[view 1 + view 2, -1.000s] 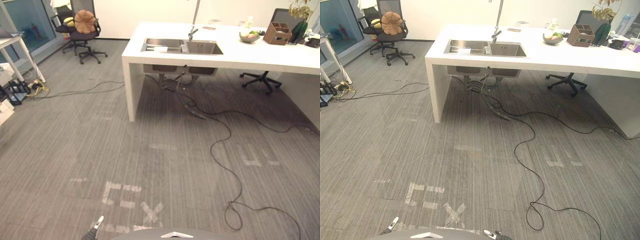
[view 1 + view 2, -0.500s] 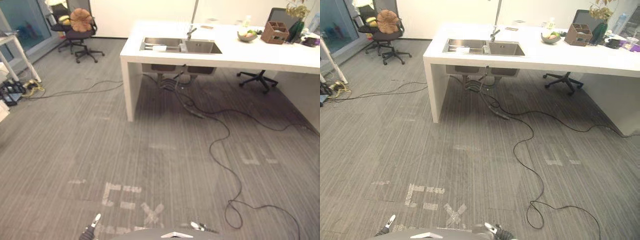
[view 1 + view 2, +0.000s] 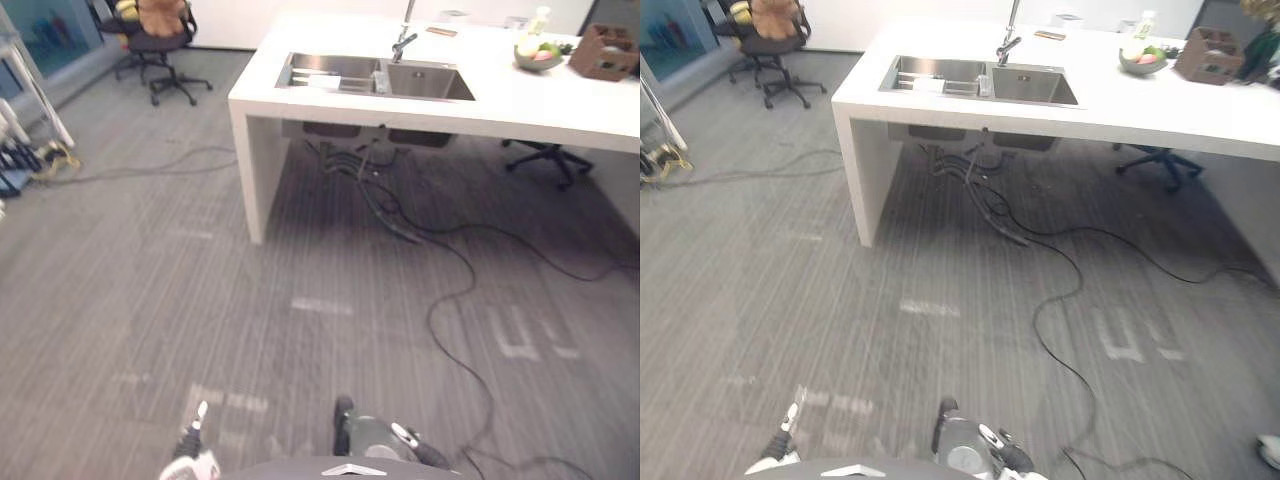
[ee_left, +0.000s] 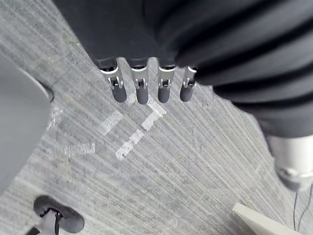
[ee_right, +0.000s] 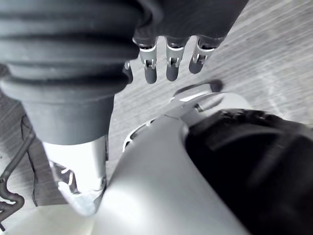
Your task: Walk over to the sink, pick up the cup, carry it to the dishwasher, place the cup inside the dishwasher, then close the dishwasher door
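From the head cameras I see the sink [image 3: 430, 85] set in a white counter [image 3: 520, 105], well ahead of me across grey carpet [image 3: 150, 280]. A small pale thing stands by the foot of the faucet [image 3: 403, 43], on the strip between the two basins, and I take it for the cup [image 3: 379, 80]. It is so small from here that I cannot make out its rim or any handle. It looks a little taller than wide, so its long axis seems vertical, but I cannot tell which way its mouth faces. A flat white piece [image 3: 322, 82] lies in the left basin, too faint for me to name.

The counter's right end is cut off, past a bowl [image 3: 538, 55] and a brown box [image 3: 605, 50]. An office chair [image 3: 160, 30] at the far left loses its top to the edge.

My left hand [image 4: 141, 90] hangs over pale tape marks [image 4: 129, 145] on the carpet, fingers straight and loose with nothing in them. My right hand [image 5: 172, 66] hangs likewise, fingers straight and empty.
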